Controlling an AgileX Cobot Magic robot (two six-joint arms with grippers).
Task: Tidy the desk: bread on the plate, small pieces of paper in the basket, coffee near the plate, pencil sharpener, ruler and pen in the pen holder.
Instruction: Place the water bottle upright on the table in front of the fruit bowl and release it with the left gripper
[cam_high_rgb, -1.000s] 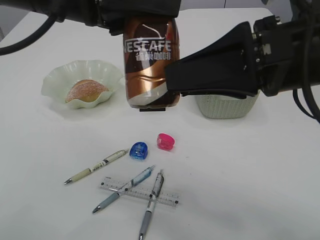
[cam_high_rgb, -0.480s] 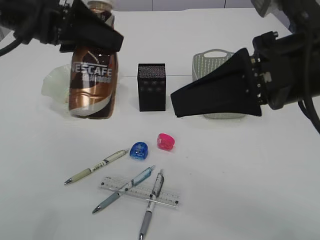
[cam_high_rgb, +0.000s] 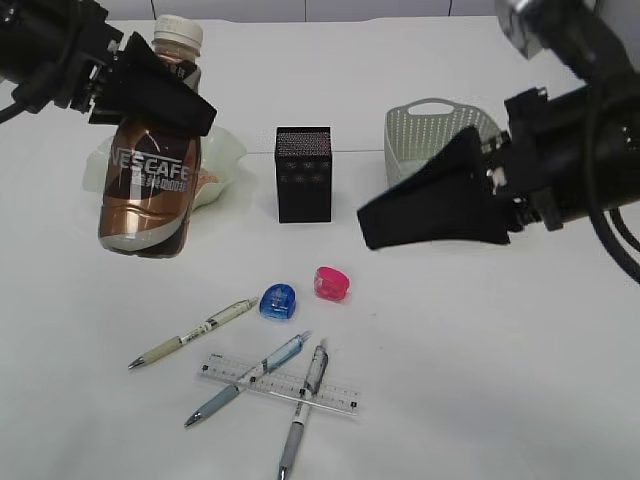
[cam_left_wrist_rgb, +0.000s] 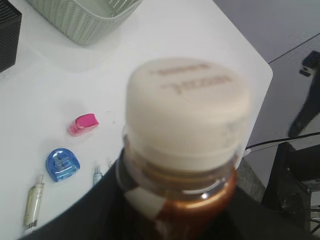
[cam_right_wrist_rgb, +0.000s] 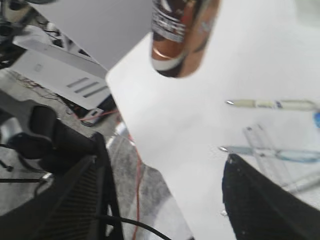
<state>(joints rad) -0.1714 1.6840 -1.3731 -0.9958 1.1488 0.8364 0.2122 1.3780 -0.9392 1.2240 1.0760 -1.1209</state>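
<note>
up front, the coffee bottle (cam_high_rgb: 148, 190) hangs tilted above the table, clamped in the left gripper (cam_high_rgb: 160, 90), in front of the plate (cam_high_rgb: 222, 160). left wrist view and exterior high view show its cream cap (cam_left_wrist_rgb: 187, 107). right gripper (cam_right_wrist_rgb: 165, 195) spread, empty.

The coffee bottle (cam_high_rgb: 148, 195) is glossy clear plastic with a matt cream cap (cam_left_wrist_rgb: 187, 107); the basket (cam_high_rgb: 437, 135) is woven-look plastic (pale green), the ruler (cam_high_rgb: 278, 384) see-through.
</note>
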